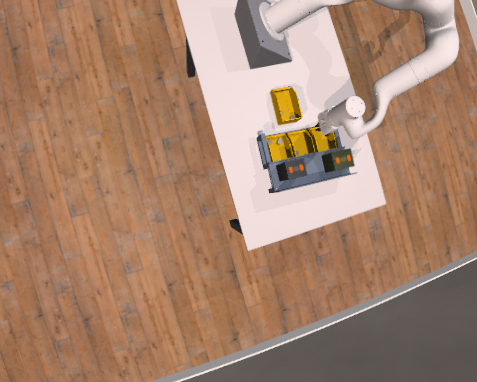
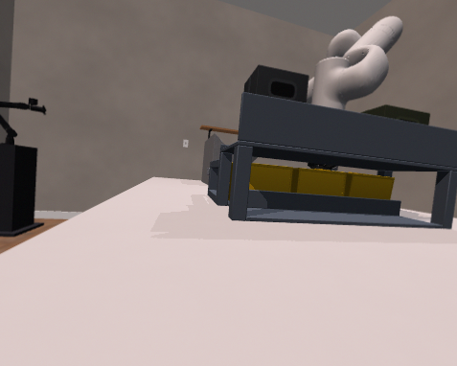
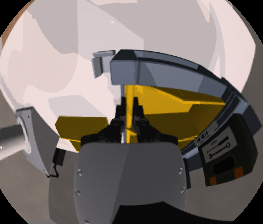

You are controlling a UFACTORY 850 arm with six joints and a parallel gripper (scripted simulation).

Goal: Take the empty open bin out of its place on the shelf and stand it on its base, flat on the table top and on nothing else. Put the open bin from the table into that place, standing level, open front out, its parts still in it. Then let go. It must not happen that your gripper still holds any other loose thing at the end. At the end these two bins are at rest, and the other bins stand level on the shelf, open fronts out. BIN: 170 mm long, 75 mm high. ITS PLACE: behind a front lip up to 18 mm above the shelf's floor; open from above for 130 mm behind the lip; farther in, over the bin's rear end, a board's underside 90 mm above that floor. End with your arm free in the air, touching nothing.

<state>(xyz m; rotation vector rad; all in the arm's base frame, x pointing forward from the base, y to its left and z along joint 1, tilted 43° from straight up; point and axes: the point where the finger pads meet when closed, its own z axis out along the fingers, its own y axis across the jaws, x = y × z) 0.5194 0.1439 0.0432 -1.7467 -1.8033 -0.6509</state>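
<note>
A dark grey shelf point(image 1: 304, 162) stands on the white table and holds three yellow open bins side by side. My gripper point(image 1: 326, 126) is at the right-hand bin point(image 1: 324, 139) and is shut on a thin yellow wall of it. In the wrist view my fingers pinch that wall, and the bin's yellow inside point(image 3: 178, 106) looks empty. The left-hand bin point(image 1: 277, 146) holds a small grey part. Another yellow bin point(image 1: 286, 105) stands on the table in front of the shelf. From the low camera the bins point(image 2: 322, 182) show under the shelf's upper board.
A black box point(image 1: 291, 169) and an olive box point(image 1: 338, 160) sit on the shelf's upper board. The arm's grey base block point(image 1: 261, 32) stands at the far end of the table. The table's right edge runs close to the shelf.
</note>
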